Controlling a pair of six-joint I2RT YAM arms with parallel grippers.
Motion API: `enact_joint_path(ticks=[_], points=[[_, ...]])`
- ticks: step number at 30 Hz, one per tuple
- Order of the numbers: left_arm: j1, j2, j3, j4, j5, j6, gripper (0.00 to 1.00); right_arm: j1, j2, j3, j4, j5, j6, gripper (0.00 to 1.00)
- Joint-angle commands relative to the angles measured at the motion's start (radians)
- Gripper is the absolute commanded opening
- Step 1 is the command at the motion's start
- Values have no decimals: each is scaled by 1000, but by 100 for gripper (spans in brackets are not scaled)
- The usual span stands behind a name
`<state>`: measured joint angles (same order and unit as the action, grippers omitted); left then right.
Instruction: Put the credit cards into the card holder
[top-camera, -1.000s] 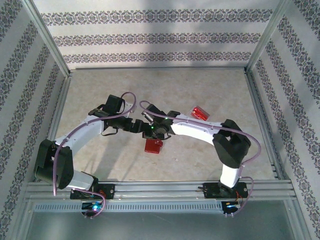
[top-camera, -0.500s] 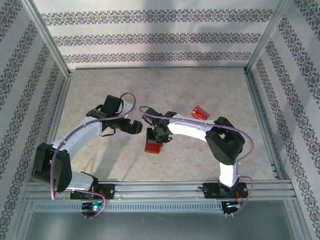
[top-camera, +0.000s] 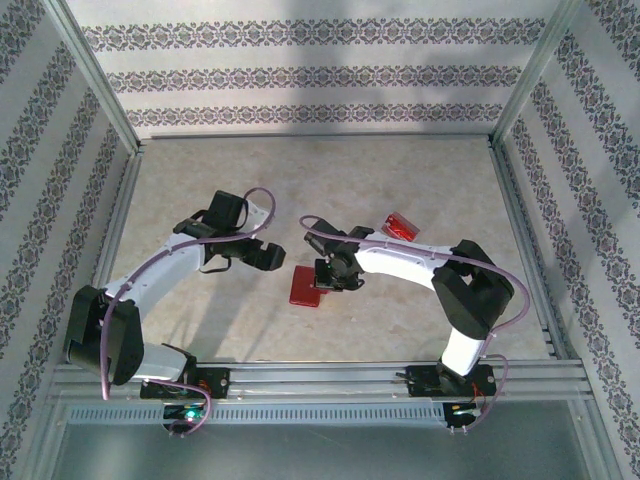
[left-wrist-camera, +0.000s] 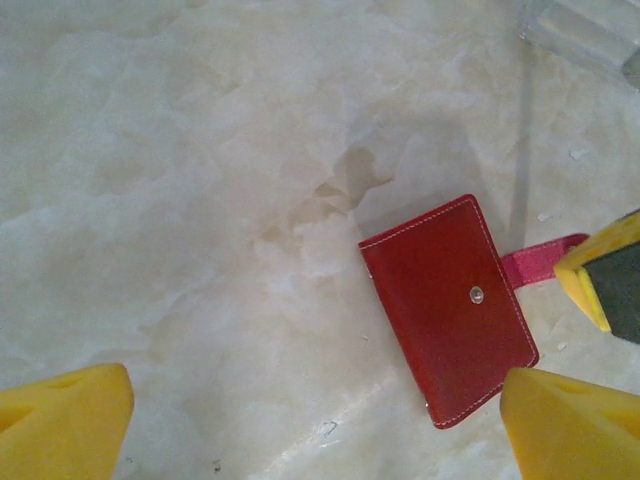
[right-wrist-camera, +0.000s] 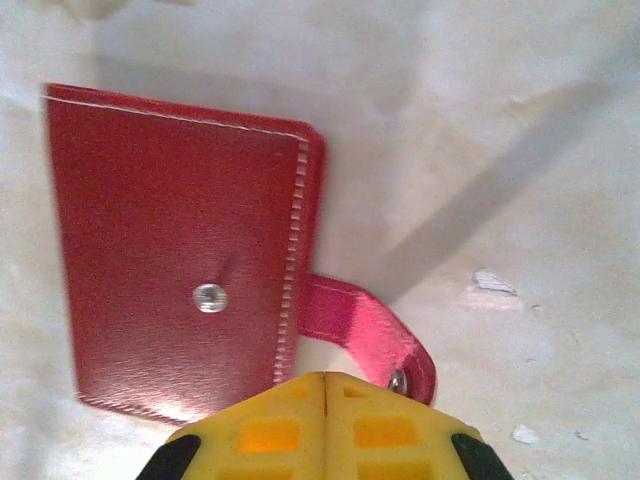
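The card holder (top-camera: 303, 286) is a small red wallet lying closed and flat on the table between my two grippers. From the left wrist view it (left-wrist-camera: 448, 306) shows a metal stud and a pink clasp tab (left-wrist-camera: 540, 263) sticking out to the right. My left gripper (top-camera: 272, 256) hovers just left of it, open, with nothing between its yellow fingers (left-wrist-camera: 62, 422). At the wallet's right edge my right gripper (top-camera: 328, 276) is shut, fingertips pressed together (right-wrist-camera: 326, 388). The loose tab (right-wrist-camera: 362, 334) curls up against them. The red credit cards (top-camera: 399, 224) lie to the right, behind my right arm.
A clear plastic tray (left-wrist-camera: 585, 28) sits beyond the wallet. Metal frame rails (top-camera: 520, 230) and patterned walls close the table in on three sides. Open marble surface lies behind and to the left of my left gripper.
My right gripper has moved right, off the wallet's top to its right edge. My left gripper has barely moved. The wallet now lies mostly uncovered.
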<state>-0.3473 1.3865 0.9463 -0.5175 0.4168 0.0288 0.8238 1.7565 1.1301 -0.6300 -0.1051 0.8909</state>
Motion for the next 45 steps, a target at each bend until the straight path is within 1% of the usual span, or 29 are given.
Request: enact_joint_path(ticks=[1,2,4,5,6,7,9,11,13,14,17,21,25,29,34,35,38,40,42,45], points=[[-58,-16,-29,1,26,95,93,-32,1,-69,56,-17,8,0],[-62,-15,-39,12,47,103,92,-44,8,-85,78,-35,14,0],[-65,-15,-44,7,43,109,89,-58,9,-109,107,-51,20,0],[-75,-16,-45,2,43,144,87,-59,7,-121,121,-50,21,0],[-92,-17,-48,1,28,188,85,-63,7,-131,131,-48,21,0],[-123,-18,-61,14,-16,241,84,-69,10,-141,143,-51,21,0],[-180,-15,-103,53,-68,332,84,-84,21,-160,172,-77,26,0],[-213,2,-120,68,-99,386,82,-99,19,-197,223,-121,44,0],[-239,5,-129,76,-127,427,79,-103,5,-233,273,-138,57,0],[-260,3,-141,91,-143,457,77,-107,2,-248,287,-142,60,0],[-328,28,-172,147,-197,539,76,-115,3,-272,298,-156,60,0],[-386,82,-160,176,-253,588,67,-115,-20,-314,347,-166,78,0],[-432,121,-164,231,-317,607,65,-117,-12,-307,334,-169,71,0],[-433,146,-173,266,-352,620,60,-109,-37,-318,341,-159,72,0],[-433,145,-193,268,-368,608,43,-117,-48,-327,324,-158,59,0],[-433,143,-199,267,-370,609,39,-115,-59,-336,332,-156,63,0],[-433,140,-221,295,-364,607,30,-118,-70,-339,334,-148,59,0],[-433,146,-215,283,-361,594,25,-119,-65,-331,319,-150,53,0],[-432,143,-203,266,-367,583,15,-119,-70,-328,317,-154,54,0],[-432,133,-213,280,-360,576,4,-120,-75,-325,316,-148,50,0]])
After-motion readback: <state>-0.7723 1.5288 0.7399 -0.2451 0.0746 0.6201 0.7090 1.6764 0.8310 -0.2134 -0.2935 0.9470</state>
